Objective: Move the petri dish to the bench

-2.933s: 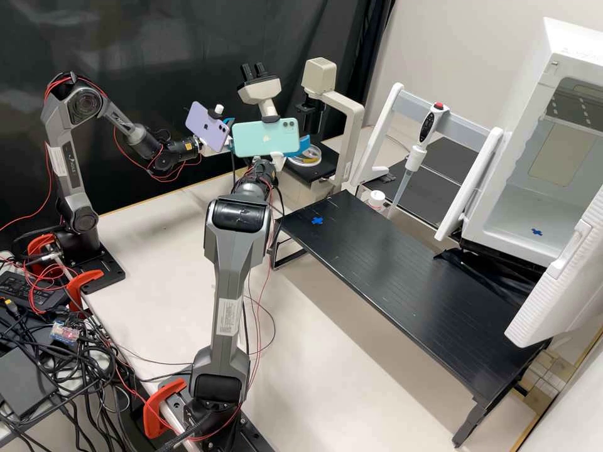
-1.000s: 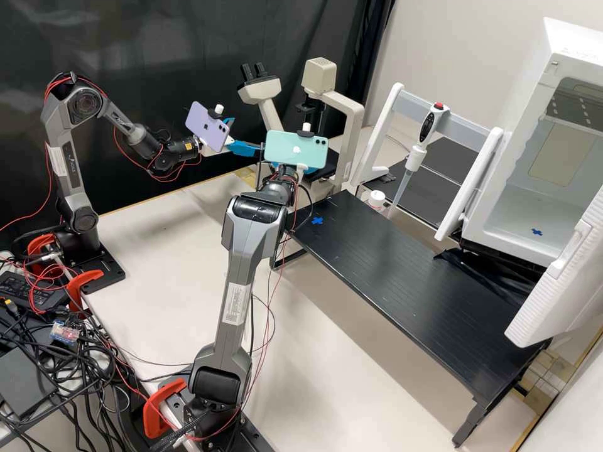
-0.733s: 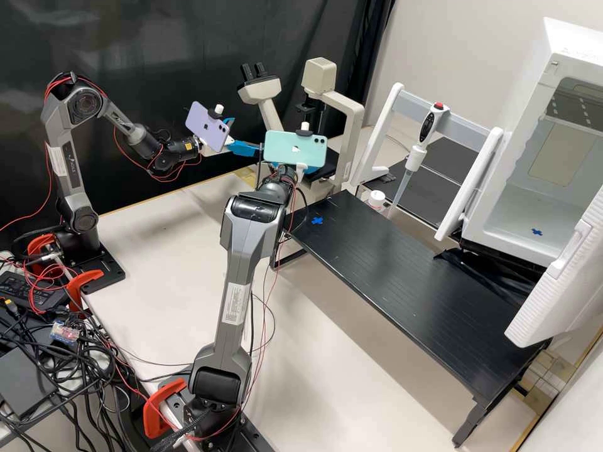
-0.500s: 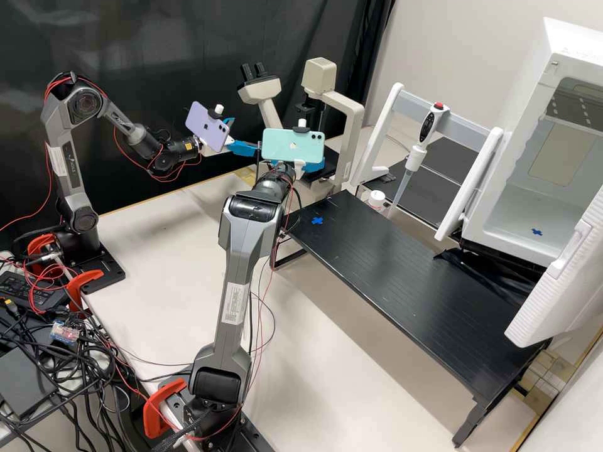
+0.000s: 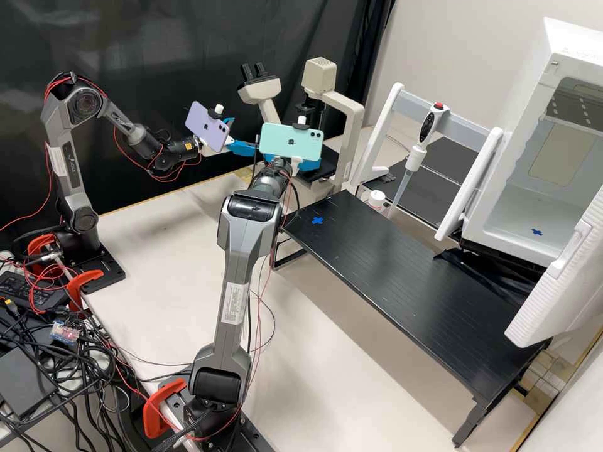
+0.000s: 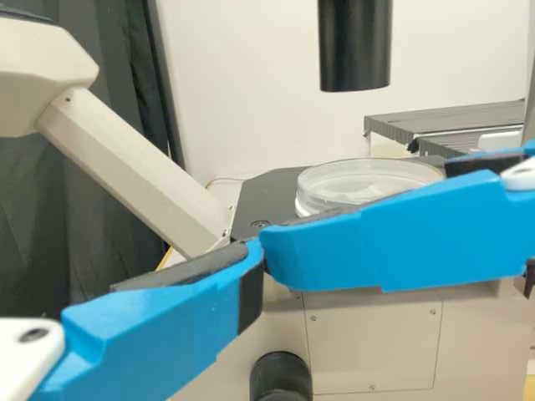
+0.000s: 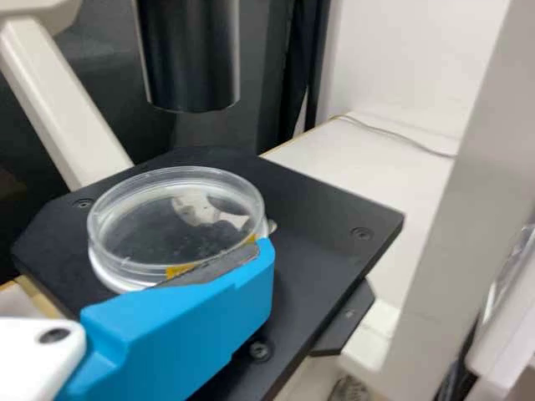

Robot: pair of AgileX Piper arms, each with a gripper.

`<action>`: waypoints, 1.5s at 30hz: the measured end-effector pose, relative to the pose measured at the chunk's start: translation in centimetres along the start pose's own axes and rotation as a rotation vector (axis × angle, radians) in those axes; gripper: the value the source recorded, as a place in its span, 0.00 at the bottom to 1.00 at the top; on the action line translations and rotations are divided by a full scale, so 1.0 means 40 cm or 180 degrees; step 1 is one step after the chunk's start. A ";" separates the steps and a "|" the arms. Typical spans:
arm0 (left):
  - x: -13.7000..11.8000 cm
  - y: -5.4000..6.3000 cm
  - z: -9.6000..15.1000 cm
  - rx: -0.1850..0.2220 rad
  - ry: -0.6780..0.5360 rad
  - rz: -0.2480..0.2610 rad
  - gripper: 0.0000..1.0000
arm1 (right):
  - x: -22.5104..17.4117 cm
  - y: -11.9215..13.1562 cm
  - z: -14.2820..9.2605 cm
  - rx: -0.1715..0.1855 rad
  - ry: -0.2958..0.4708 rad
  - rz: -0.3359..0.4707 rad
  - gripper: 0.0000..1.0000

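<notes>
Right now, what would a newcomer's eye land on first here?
Probably the lilac phone and the teal phone, mounted at the arms' wrists in the high view's upper half. Next, the open white cabinet at that view's right edge, then the clear petri dish on the black stage in the right wrist view.

I'm standing in a laboratory, and the equipment gives it away. Over there is a cream-coloured microscope (image 5: 353, 122) with black twin eyepieces (image 5: 253, 71), and on its flat black stage (image 7: 334, 217) sits a clear round plastic petri dish (image 7: 177, 230). Nearby I see a slim white pipette (image 5: 418, 157) with a red button and a clear tip. Two dark grey jointed robot arms (image 5: 242, 251) share the room with them.
</notes>
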 end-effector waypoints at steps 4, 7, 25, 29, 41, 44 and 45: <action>0.000 0.002 0.000 -0.0005 0.0001 0.0026 1.00 | 0.000 -0.002 -0.004 0.0079 0.0049 -0.0034 1.00; 0.000 0.002 0.000 -0.0005 0.0000 0.0033 1.00 | 0.000 0.001 -0.007 0.0100 0.0052 -0.0033 1.00; 0.000 0.003 0.000 -0.0002 -0.0004 0.0046 1.00 | 0.017 0.029 -0.037 -0.0446 -0.0067 0.0302 1.00; 0.000 0.003 0.000 -0.0002 -0.0004 0.0046 1.00 | 0.026 0.003 -0.034 -0.0459 -0.0104 0.0235 1.00; 0.000 0.003 0.000 -0.0002 0.0004 0.0037 1.00 | 0.052 -0.028 -0.001 -0.0238 -0.0247 0.0183 1.00; 0.000 0.003 0.000 -0.0002 0.0004 0.0037 1.00 | 0.054 -0.024 0.005 -0.0235 -0.0264 0.0191 1.00; 0.000 0.003 0.000 -0.0002 0.0004 0.0037 1.00 | 0.054 -0.022 0.008 -0.0233 -0.0270 0.0197 1.00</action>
